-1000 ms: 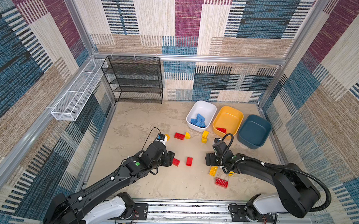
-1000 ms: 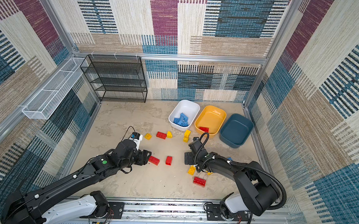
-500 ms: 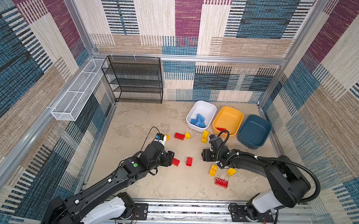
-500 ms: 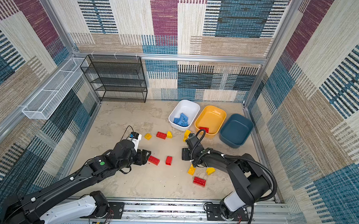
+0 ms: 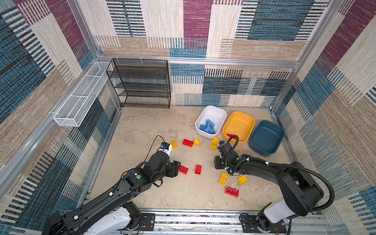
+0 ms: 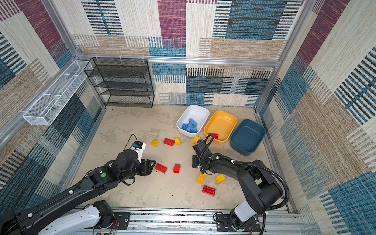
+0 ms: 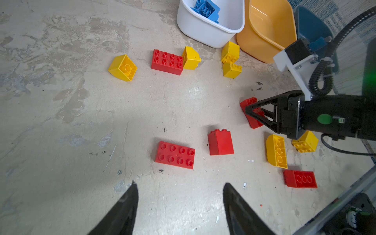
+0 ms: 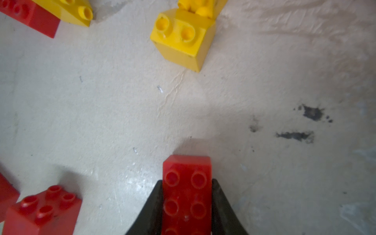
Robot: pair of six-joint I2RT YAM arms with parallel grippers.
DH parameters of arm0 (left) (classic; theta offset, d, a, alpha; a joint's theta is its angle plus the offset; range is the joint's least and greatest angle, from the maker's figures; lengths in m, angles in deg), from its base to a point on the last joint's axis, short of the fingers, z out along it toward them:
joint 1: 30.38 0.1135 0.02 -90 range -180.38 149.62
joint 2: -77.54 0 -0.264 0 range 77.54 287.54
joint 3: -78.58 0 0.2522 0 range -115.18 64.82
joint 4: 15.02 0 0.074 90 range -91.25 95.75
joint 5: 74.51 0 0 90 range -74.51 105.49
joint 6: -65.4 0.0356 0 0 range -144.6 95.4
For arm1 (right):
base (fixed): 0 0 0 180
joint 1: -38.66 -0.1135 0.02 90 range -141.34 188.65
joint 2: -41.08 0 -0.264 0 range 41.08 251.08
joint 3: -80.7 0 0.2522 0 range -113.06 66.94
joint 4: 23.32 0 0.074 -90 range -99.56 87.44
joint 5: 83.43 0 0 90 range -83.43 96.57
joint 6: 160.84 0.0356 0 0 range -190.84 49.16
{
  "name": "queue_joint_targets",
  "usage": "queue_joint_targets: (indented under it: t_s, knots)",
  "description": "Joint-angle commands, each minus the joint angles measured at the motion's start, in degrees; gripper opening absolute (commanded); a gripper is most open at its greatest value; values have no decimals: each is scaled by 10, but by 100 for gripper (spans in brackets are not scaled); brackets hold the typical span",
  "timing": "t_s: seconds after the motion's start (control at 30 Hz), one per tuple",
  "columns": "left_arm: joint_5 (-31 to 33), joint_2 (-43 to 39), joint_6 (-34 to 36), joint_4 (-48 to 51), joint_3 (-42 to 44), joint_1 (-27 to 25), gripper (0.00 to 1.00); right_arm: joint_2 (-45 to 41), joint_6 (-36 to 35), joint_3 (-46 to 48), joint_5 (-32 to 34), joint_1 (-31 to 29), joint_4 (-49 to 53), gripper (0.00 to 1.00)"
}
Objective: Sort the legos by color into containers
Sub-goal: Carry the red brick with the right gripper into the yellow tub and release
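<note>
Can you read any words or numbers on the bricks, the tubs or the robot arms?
No words or numbers can be read anywhere.
Red studded plastic brick in the right gripper's jaws: studs too blurred to read.
Round green dot on the right arm: blank.
White plastic tub: plain.
</note>
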Motion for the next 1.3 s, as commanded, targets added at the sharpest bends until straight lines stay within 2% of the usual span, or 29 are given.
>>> queue_joint_targets:
  t_s: [0.0, 0.13, 0.3, 0.5, 0.77, 0.9, 1.07, 1.27]
  knots:
    - [4, -3, -1, 19, 3, 0, 67, -17, -12, -39, 10, 8, 25, 30]
    - [6, -7, -5, 34, 12, -4, 66, -19, -28, -89, -5, 43, 29, 30]
    - [-2, -17, -16, 32, 33, -9, 66, -2, -49, -152, -34, 120, 29, 30]
    - [1, -10, -21, 31, 48, -13, 66, 64, -59, -246, -55, 199, 32, 30]
    - [-3, 27, -28, 24, 54, -14, 67, 172, -62, -357, -71, 260, 45, 31]
    - [-6, 48, -36, 14, 53, -16, 69, 198, -63, -390, -76, 273, 52, 36]
    - [-12, 79, -46, -2, 45, -18, 72, 199, -62, -400, -80, 279, 51, 55]
    - [-13, 135, -62, -37, 36, -24, 74, 153, -58, -369, -91, 279, 34, 60]
